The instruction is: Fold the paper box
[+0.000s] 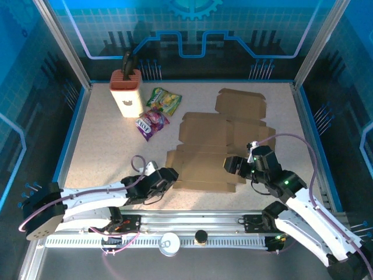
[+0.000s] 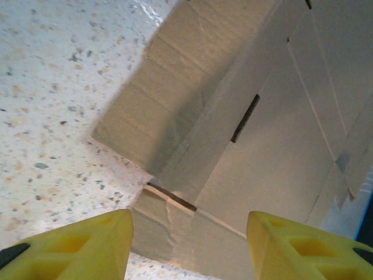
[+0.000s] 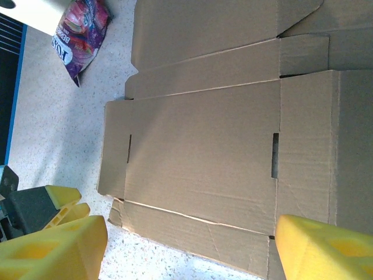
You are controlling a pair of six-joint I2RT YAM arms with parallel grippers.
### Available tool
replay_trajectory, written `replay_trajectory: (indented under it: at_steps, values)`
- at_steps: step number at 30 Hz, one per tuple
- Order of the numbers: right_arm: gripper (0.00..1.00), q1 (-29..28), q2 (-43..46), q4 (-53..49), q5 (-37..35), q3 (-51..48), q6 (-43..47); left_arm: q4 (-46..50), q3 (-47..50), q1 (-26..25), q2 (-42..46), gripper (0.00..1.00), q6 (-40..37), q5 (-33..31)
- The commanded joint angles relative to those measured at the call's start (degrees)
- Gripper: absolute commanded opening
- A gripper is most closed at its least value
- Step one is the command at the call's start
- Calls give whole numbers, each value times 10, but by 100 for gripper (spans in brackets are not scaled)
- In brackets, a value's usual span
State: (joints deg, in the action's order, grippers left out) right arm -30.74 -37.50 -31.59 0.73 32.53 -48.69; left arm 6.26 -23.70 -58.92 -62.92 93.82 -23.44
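The paper box (image 1: 215, 146) is a flat brown cardboard blank lying unfolded in the middle of the table. My left gripper (image 1: 169, 175) hovers at its near left corner. In the left wrist view the yellow fingers (image 2: 87, 248) stand apart, with the corner flap of the paper box (image 2: 175, 227) between and below them. My right gripper (image 1: 233, 165) is at the blank's near right edge, open. In the right wrist view its fingers (image 3: 326, 251) straddle the near flap of the paper box (image 3: 198, 157) without touching it. The left gripper (image 3: 55, 201) shows at the lower left there.
A white and red holder (image 1: 126, 92) with a dark handle stands at the back left. A green snack bag (image 1: 164, 100) and a purple one (image 1: 151, 123) lie beside it, close to the blank's left side. Blue walls surround the table.
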Motion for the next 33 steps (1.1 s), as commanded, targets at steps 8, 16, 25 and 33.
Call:
replay_trajectory:
  at_steps: [8,16,25,33]
  values:
    - [76,-12,6,27,-2,-9,-25,-62,25,-12,-40,52,70,-37]
    - [75,-23,6,42,6,-17,-37,-122,35,-12,-59,50,51,-78]
    - [75,-29,11,42,9,-17,-43,-188,46,-12,-103,46,69,-65]
    - [75,-30,12,40,10,-18,-45,-179,40,-13,-110,49,82,-57]
